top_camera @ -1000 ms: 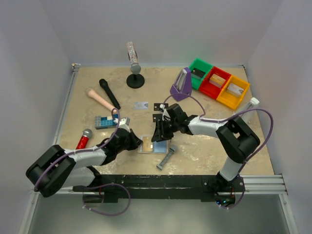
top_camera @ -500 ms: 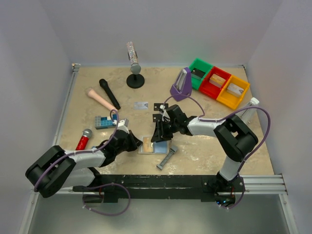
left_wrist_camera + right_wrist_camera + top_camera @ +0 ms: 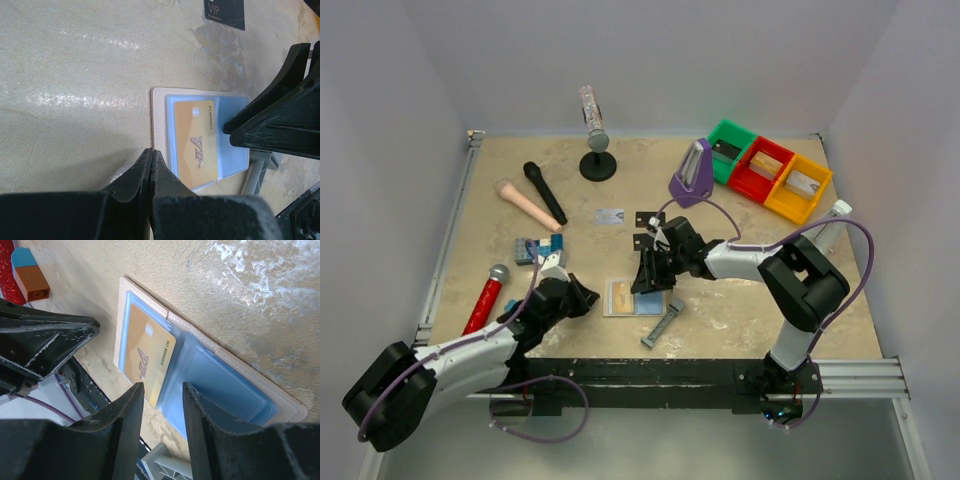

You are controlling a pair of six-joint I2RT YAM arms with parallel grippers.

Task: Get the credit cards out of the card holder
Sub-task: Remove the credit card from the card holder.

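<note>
Wallet [image 3: 650, 304] lay open and flat on the table [image 3: 740, 310], near the front edge, pale blue pockets up. A gold card [image 3: 196, 137] was still tucked in its left pocket, so the task was not finished. A silver card [image 3: 609, 215] and a black card [image 3: 225, 11] lay loose on the table beyond the wallet, apart from it, likely already out.

Right gripper [image 3: 162, 387] was over the wallet's right half, fingers apart with nothing between them. The tips were down on the blue pocket, or just above it; contact was hard to confirm. Probably there to pin the wallet flat and open so it wouldn't slide or fold when a card got pulled.

Left gripper [image 3: 151, 152] had its fingers pressed together, empty, pointing at the wallet's left edge from just beside it, not touching. Together like that they make a thin tip, which would suit pushing or nudging the gold card out of its pocket rather than pinching it.

Next move probably needs the left tip to catch the card's edge without dragging the whole wallet.
</note>
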